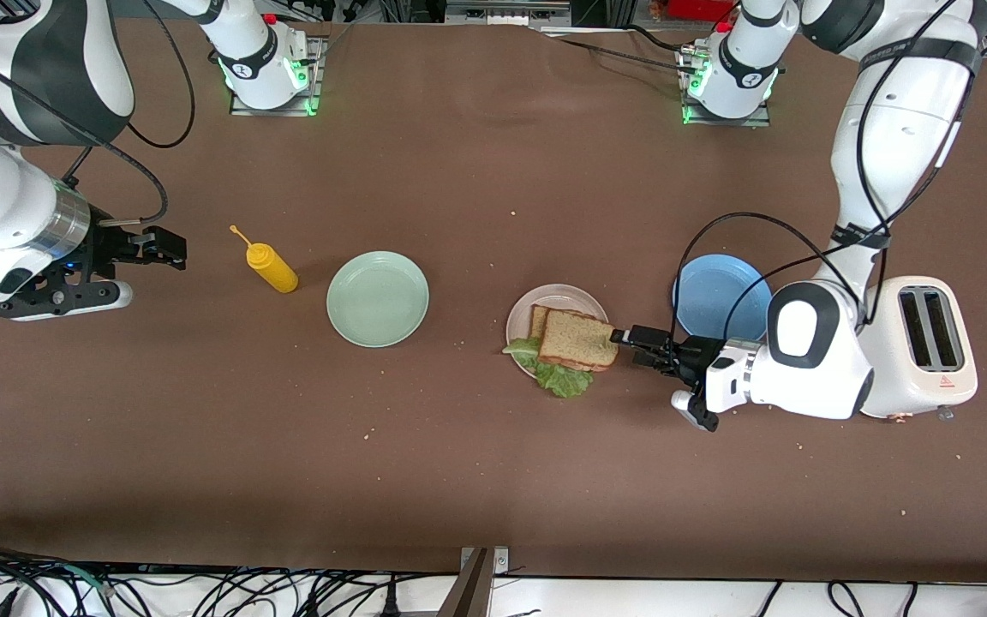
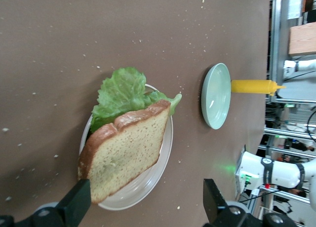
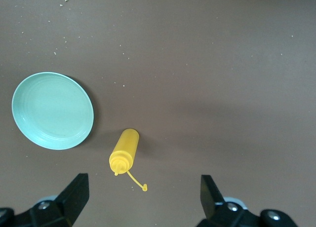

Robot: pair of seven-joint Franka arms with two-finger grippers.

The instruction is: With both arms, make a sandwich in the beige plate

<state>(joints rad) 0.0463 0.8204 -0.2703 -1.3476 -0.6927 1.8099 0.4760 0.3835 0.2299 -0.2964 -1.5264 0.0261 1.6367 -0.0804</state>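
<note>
Left gripper (image 1: 622, 336) sits low beside the beige plate (image 1: 521, 319), fingers wide apart, holding nothing. On that plate lies the sandwich (image 1: 575, 340): two brown bread slices with green lettuce (image 1: 558, 375) sticking out toward the front camera. Three plates are on the table: beige, mint green plate (image 1: 378, 298) and blue plate (image 1: 720, 296). One yellow bottle (image 1: 271, 266) and one toaster (image 1: 926, 347) stand there too. Right gripper (image 1: 170, 248) waits wide apart and empty near the bottle. Both the front view and the left wrist view show the bread's speckled face.
</note>
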